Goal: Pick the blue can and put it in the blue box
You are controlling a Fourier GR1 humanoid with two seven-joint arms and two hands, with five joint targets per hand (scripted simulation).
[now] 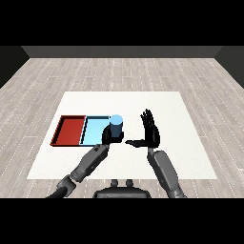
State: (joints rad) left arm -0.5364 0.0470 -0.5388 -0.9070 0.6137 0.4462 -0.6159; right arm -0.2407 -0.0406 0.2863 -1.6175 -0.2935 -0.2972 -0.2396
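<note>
While the left hand curls round the lower part of the blue can, the can stands upright, its long axis vertical, its pale top showing above the dark fingers. Taking the can as the landmark, the left forearm reaches up to it from the near side, and the hand meets it at the near-left of its base. The right hand stands just beside the can on the right, apart from it, fingers straight and spread upward with the thumb pointing toward the can; it holds nothing. Directly left of the can lies the light blue tray, so near that the can appears to sit at the tray's right edge; whether its base is over the tray floor or just outside the rim cannot be told. Beyond the blue tray, further left of the can, the red tray adjoins it on the white worktop. I judge the coming move to be a short carry leftward.
</note>
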